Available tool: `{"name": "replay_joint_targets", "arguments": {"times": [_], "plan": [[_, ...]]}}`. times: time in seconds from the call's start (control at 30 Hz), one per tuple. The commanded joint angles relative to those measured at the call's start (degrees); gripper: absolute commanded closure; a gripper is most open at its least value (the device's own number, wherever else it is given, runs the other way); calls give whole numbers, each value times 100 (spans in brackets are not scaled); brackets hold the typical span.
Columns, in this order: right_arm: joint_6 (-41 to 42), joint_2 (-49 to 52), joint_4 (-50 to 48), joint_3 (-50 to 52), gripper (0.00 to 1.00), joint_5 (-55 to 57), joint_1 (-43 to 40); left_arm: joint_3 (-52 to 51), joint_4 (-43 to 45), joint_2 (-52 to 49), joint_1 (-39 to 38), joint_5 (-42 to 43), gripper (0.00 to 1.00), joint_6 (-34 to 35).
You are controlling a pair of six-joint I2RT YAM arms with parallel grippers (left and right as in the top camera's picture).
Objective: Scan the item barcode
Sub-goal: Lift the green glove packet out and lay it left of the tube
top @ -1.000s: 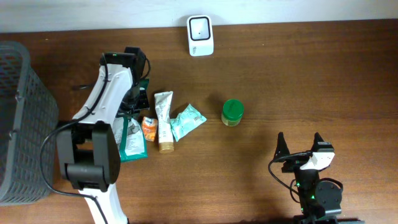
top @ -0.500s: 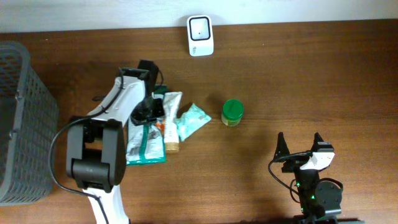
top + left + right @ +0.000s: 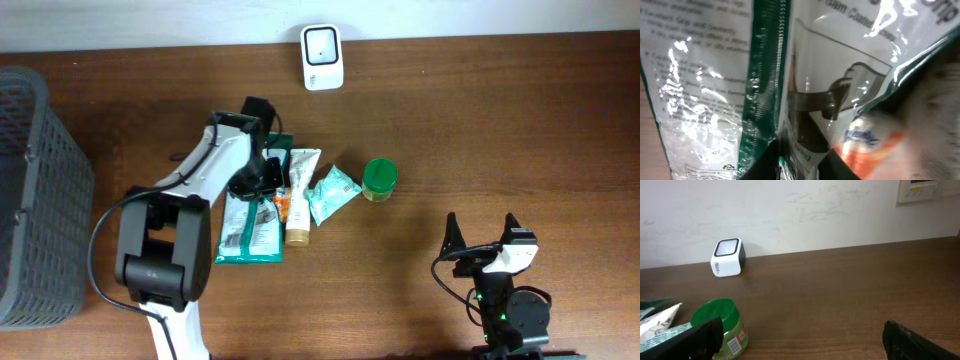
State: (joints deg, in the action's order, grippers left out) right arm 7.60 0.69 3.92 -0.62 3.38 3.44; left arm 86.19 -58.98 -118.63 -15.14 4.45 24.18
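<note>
Right jaws gape; left jaws over pouch (basket well apart).

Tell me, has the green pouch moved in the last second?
Yes. The green pouch has slid to the right, farther from the grey basket.

The left arm rises from its base at the near side and angles forward and to its right, wrist turned down, with the left pincer low beneath it (how far its jaws stand apart cannot be made out). The right arm sits folded over its base, and the right pincer faces forward with its fingers spread wide and empty.
</note>
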Motion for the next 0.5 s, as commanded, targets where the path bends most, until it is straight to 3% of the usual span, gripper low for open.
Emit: {"name": "replay_joint_targets", "arguments": {"times": [0.0, 0.03, 0.13, 0.47], "plan": [[35, -33, 42, 31, 2, 9, 31, 310, -223, -83, 348, -96, 46, -212], [35, -33, 42, 31, 2, 9, 31, 455, -302, -83, 400, -79, 27, -354], [35, -33, 42, 31, 2, 9, 31, 855, -507, -83, 407, -81, 7, -463], [35, -33, 42, 31, 2, 9, 31, 3311, -1486, -81, 407, 225, 7, -1631]]}}
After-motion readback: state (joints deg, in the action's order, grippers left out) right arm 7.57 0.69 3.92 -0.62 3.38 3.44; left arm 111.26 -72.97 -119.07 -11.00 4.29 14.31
